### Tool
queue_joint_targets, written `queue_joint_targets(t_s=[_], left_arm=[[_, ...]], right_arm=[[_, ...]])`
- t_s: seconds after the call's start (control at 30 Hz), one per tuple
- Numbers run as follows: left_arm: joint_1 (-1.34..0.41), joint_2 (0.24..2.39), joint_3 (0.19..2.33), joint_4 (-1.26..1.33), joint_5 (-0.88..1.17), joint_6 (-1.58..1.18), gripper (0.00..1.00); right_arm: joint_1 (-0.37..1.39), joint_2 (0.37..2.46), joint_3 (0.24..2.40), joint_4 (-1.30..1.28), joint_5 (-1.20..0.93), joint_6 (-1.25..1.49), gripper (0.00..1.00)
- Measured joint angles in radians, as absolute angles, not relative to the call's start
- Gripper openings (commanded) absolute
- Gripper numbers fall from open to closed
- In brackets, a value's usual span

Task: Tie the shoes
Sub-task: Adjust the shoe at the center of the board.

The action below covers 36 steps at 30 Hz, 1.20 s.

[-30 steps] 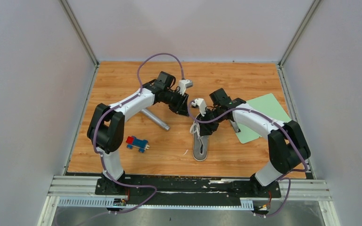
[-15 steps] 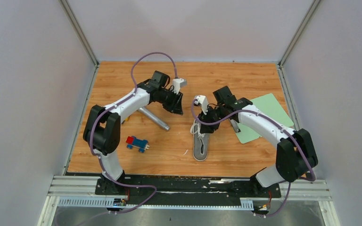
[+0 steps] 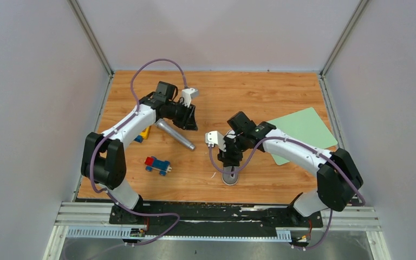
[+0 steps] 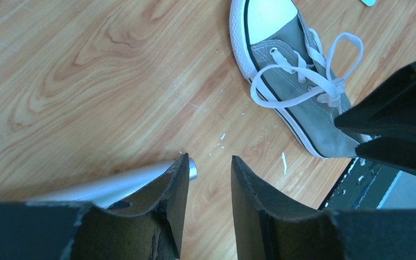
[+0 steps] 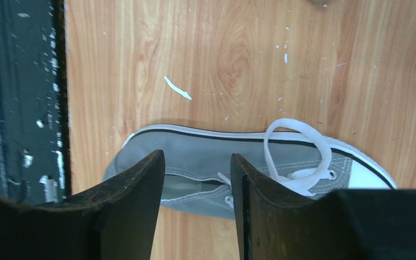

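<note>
In L wrist view, sneaker laces show looped; overhead they're hidden under R hand, apart like L hand.

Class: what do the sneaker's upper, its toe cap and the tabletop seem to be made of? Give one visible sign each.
Sneaker upper: probably grey canvas, matte, with stitched seams. Toe cap: seemingly white rubber, smooth. Tabletop: wood or wood-look laminate; grain pattern, white scuffs.
</note>
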State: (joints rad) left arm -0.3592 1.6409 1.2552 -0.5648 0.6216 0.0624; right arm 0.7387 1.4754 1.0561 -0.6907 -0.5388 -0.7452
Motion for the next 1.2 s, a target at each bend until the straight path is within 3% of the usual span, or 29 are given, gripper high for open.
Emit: queue_joint_targets(t_s=[0.2,0.4,0.5,0.87,1.2], left_arm=[[-0.358,1.641,1.250,-0.565,0.638,0.062,0.42],[-0.358,1.641,1.243,-0.561,0.647,0.062,0.42],[-0.358,1.641,1.237,-0.559,0.649,0.062,0.42],[-0.358,1.612,1.219,-0.556,0.683,0.061,0.42],[-0.412,1.565,1.185,-0.567,0.786,0.110,0.41]], right_arm=[[0.758,1.502,1.053,-0.690,-0.448,-0.864,0.49],[0.763,1.509,1.036,-0.676,-0.385,-0.939,0.12],[0.764,1.519,1.036,-0.668,-0.381,-0.940,0.04],[0.740,1.501,1.275,-0.792,-0.464,-0.817,0.00],[0.442,1.444,1.561,-0.841,-0.698,-0.568,0.00]])
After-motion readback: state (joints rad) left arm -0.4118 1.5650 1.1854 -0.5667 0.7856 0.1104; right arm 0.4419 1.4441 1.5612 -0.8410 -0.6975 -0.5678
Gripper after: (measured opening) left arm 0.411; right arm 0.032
